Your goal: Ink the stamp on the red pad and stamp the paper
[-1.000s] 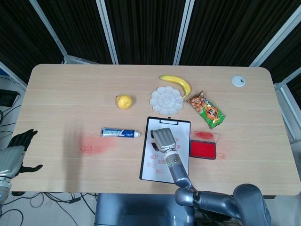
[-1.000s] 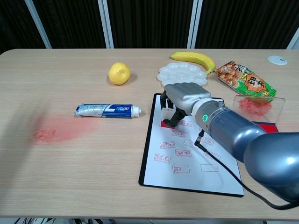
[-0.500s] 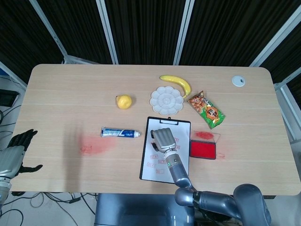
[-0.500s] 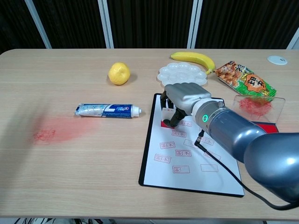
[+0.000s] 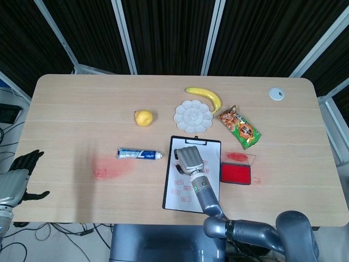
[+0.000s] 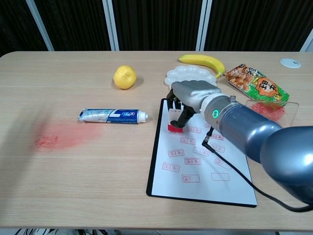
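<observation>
**Stamp held over the top of the sheet, ink pad waiting at its side**

The right hand (image 6: 191, 95) hangs over the upper left part of the paper (image 6: 205, 171), its fingers curled down around a small stamp (image 6: 174, 121) with a pale body and a red base. From the chest view the red base looks just clear of the sheet or barely on it; I cannot tell which. The grip from above makes sense to me: it keeps the inked face pointing down, square to the page.

The paper sits on a black clipboard (image 5: 168, 180), clipped at the far edge, which I judge is there to stop the sheet sliding under the press. Just to the right of the board lies the red ink pad (image 5: 235, 173), its clear lid (image 6: 272, 108) open and smeared with red, near enough that the hand need only swing sideways to re-ink.

The left hand (image 5: 15, 183) rests off the table's near left corner, fingers spread, holding nothing, well away from the work.

Counting what I can: one stamp, one pad, one sheet, and on that sheet at least eight red rectangular marks, with more perhaps hidden under the hand. So stamping looks well along.

The other things lie apart from the job: one toothpaste tube (image 6: 113, 115), one yellow fruit (image 6: 124, 77), one banana (image 6: 202, 62), one white paint palette (image 5: 193, 115), one snack packet (image 6: 256, 83), one small white disc (image 5: 276, 94), and a red smudge (image 6: 56, 136) on the bare tabletop (image 6: 73, 186).
</observation>
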Available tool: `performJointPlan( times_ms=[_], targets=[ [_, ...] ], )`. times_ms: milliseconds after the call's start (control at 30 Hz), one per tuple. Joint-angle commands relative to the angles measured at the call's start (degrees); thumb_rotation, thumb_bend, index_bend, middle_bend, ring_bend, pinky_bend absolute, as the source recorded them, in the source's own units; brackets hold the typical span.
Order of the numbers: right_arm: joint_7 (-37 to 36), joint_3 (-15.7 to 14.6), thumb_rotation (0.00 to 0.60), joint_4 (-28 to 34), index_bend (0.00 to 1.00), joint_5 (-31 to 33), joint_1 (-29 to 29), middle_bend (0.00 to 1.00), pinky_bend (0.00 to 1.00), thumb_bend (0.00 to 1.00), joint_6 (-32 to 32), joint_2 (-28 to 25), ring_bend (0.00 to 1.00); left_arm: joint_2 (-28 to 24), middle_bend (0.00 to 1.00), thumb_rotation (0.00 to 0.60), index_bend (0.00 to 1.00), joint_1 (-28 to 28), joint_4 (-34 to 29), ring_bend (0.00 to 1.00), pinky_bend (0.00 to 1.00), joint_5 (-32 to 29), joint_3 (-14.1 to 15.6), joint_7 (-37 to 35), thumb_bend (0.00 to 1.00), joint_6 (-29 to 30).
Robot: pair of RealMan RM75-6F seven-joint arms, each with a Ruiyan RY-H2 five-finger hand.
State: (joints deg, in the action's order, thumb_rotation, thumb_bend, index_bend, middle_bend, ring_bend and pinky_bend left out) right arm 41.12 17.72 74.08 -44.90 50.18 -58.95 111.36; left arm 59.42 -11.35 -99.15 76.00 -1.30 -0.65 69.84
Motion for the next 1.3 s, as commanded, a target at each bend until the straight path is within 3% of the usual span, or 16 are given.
performJointPlan(
  times_ms=[33,400,733,867,1067,1300],
  targets=[
    [0.5,1.1,0.6,2.5,0.92,-0.7,0.3,0.82,0.88,0.86,-1.2,-2.0,0.9,0.0,0.0,0.6,0.0,0.0,0.0,0.0,0.0,0.1,0.0,0.0,0.02,0.1],
    [0.5,0.8,0.6,15.0,0.92,-3.6,-2.7,0.82,0.88,0.86,-5.6,-12.0,0.9,0.6,0.0,0.6,0.0,0.2,0.2,0.0,0.0,0.4,0.0,1.2,0.01,0.9],
    [-5.5,-2.5,0.6,24.9,0.92,-7.8,-10.4,0.81,0.88,0.86,-10.9,-23.5,0.9,1.4,0.0,0.6,0.0,0.6,0.4,0.0,0.0,0.3,-0.2,2.3,0.01,2.2],
    [-8.9,-5.2,0.6,28.3,0.92,-10.2,-14.6,0.81,0.88,0.84,-12.9,-28.4,0.9,1.5,0.0,0.6,0.0,0.7,0.4,0.0,0.0,0.4,-0.2,2.6,0.02,2.4],
    [-14.3,-10.0,0.6,29.4,0.92,-14.0,-20.0,0.81,0.87,0.82,-14.5,-33.0,0.89,1.4,0.0,0.6,0.0,0.8,0.4,0.0,0.0,1.2,0.0,2.4,0.02,2.7],
    [-20.1,-14.1,0.6,24.6,0.92,-16.8,-24.5,0.79,0.87,0.75,-14.4,-33.8,0.88,1.0,0.0,0.6,0.0,1.0,0.5,0.0,0.0,2.6,0.5,1.6,0.01,3.1]
  ],
)
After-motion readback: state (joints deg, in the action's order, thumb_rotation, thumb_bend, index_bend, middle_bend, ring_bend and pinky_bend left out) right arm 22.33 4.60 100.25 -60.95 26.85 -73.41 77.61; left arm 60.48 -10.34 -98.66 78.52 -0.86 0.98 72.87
